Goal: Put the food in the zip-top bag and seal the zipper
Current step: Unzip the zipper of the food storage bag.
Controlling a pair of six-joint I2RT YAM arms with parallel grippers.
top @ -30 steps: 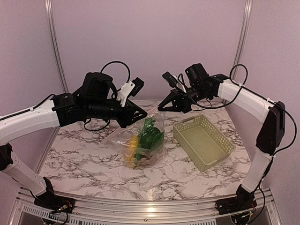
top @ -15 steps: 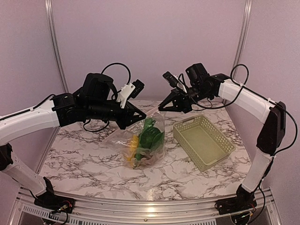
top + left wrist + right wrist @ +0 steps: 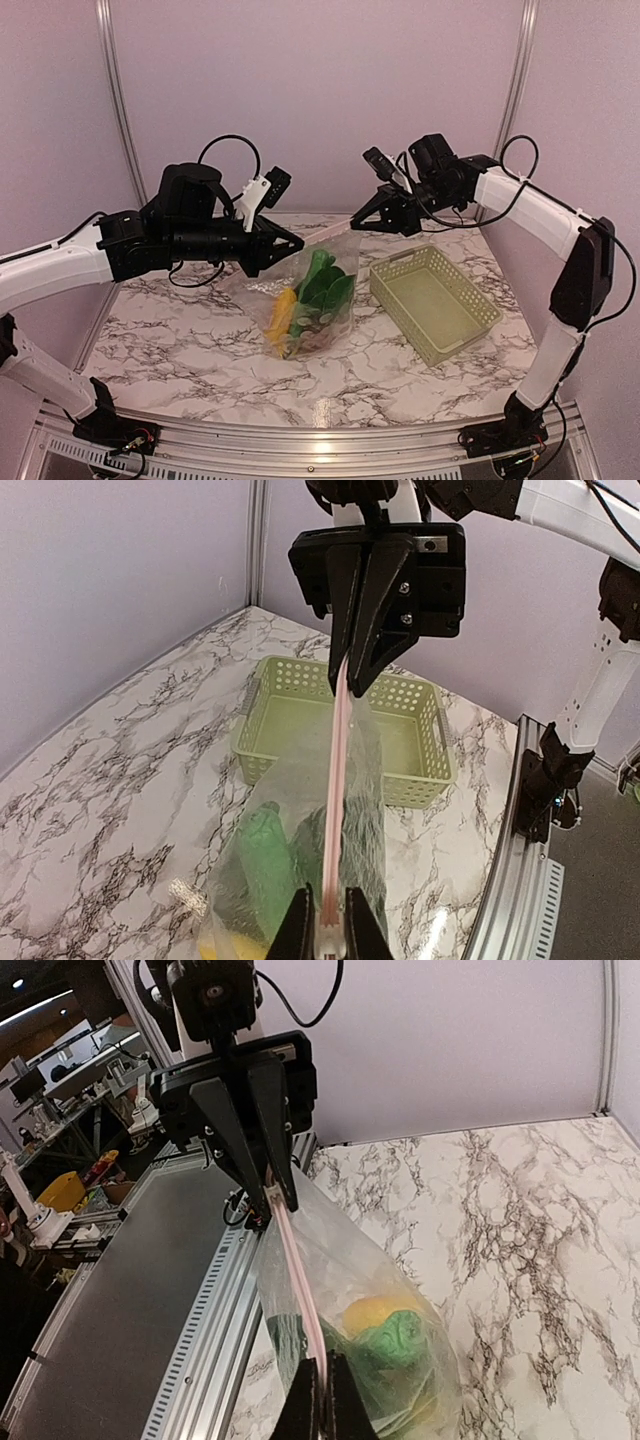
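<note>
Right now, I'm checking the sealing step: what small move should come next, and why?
Probably slide the left gripper along the zipper away from the right gripper, pinching lightly. The food is already in the zip-top bag, the right gripper is shut on the strip's end, the left partway along it, it is taut between them, and I cannot tell that it is sealed.

The zip-top bag (image 3: 300,305) sits on the table (image 3: 180,335), food (image 3: 320,288) inside — its zipper (image 3: 326,234) strung between left gripper (image 3: 297,243) and right gripper (image 3: 356,224), basket (image 3: 436,300) to its right.
</note>
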